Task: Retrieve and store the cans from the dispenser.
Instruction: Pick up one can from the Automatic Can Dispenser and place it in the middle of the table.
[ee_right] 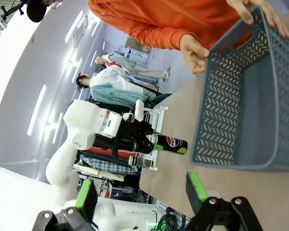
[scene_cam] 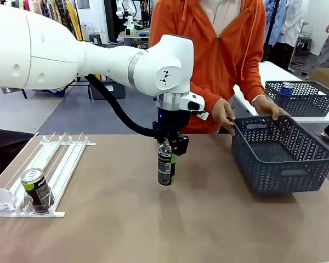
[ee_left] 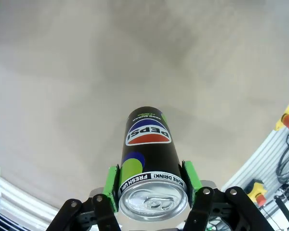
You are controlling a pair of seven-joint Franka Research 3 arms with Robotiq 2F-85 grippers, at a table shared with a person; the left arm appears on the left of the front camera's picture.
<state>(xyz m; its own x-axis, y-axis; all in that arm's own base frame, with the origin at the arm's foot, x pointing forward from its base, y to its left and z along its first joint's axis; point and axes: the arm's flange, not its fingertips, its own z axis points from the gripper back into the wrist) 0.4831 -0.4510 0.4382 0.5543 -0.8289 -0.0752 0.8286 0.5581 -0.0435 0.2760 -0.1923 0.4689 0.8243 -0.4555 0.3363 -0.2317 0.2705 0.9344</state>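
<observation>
The left tool (scene_cam: 170, 152) is closed on a black Pepsi can (scene_cam: 164, 164), green pads pressed to either side just under its silver top. It holds the can upright, low over the middle of the worktop (scene_cam: 153, 230); whether the base touches the surface I cannot tell. This looks like the set-down step, between the white dispenser (scene_cam: 60, 159) at the left and the dark lattice basket (scene_cam: 282, 172) at the right, which a person steadies by its far rim with both hands (scene_cam: 223, 114). Next, the can needs standing on the worktop and releasing there. A second dark can (scene_cam: 37, 189) sits against the dispenser's near-end stops. The right tool (ee_right: 140, 190) stands wide open and empty.
</observation>
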